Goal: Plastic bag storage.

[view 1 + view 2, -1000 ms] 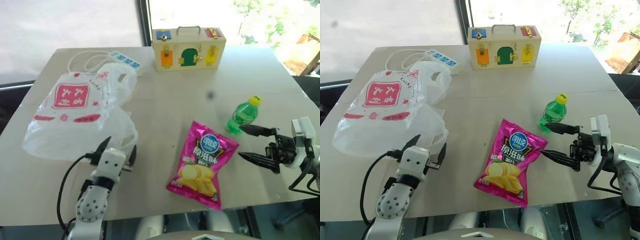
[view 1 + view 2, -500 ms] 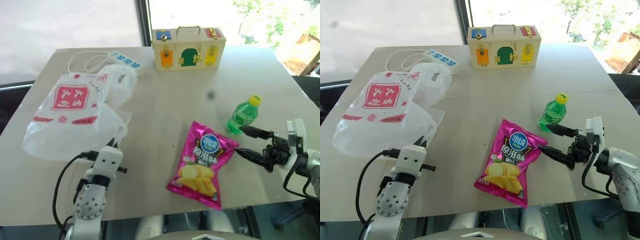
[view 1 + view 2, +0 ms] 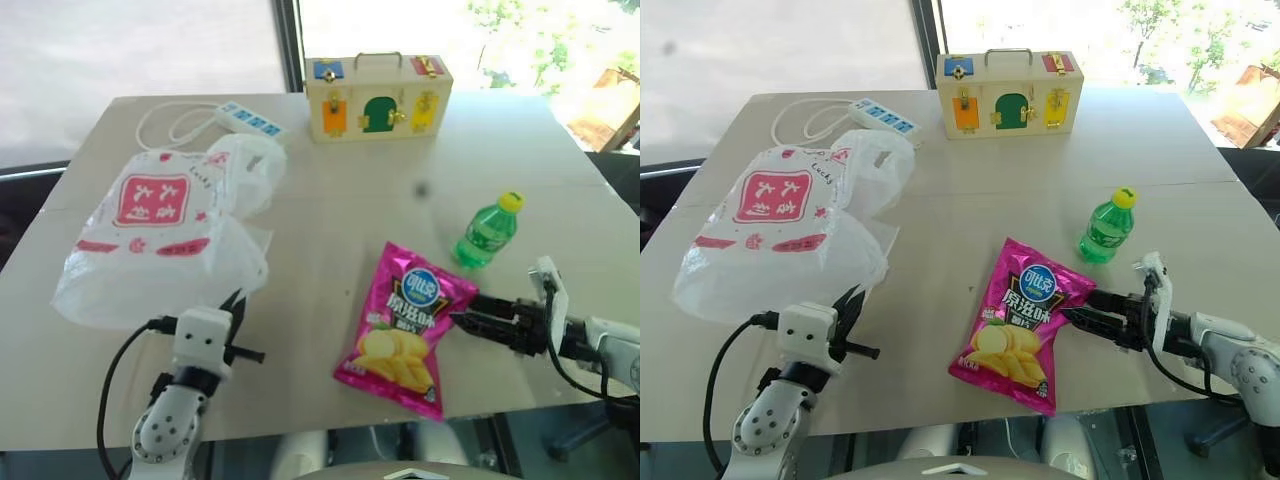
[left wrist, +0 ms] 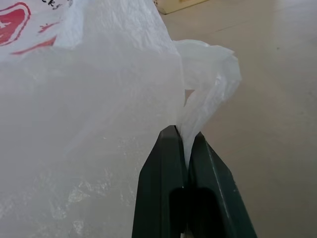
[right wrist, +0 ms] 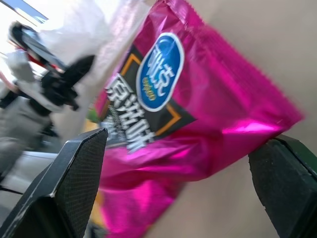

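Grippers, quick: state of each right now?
Left tool: shut on a fold of the plastic bag.
Right tool: open, its fingers either side of the chips packet, not gripping it.

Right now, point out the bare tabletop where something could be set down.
Bare: the middle strip between the plastic bag and chips packet, running up to the wooden latch box, and the far right corner beyond the green bottle. Crowded: the left side, with the bag and power strip.

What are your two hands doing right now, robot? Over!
Left gripper shut on the plastic bag edge. Right gripper open, straddling the chips packet corner. Nothing in the way.
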